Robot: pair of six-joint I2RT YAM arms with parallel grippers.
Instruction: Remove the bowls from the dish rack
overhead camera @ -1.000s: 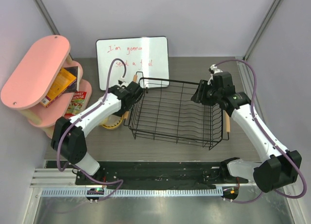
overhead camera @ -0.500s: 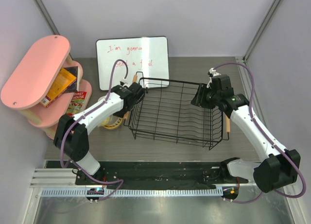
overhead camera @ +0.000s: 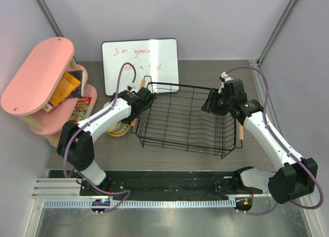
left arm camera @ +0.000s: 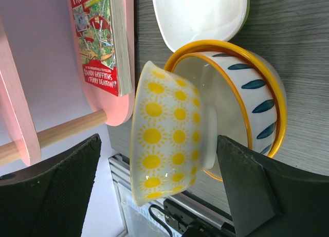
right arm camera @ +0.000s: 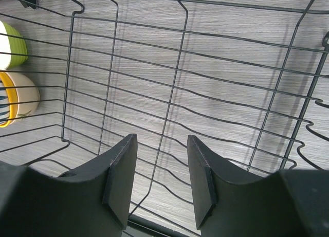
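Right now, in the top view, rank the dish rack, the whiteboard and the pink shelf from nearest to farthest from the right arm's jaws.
1. dish rack: directly below, mid-table.
2. whiteboard: at the back, left of centre.
3. pink shelf: far left side.

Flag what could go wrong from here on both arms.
1. The sun-patterned bowl stands on edge, leaning in the yellow-rimmed bowl, and the open left fingers are clear of it. It may tip or roll out.
2. Those fingers flank it closely, so a skewed retreat could knock it.
3. The right fingers hang open close to the dish rack wires and could snag one.
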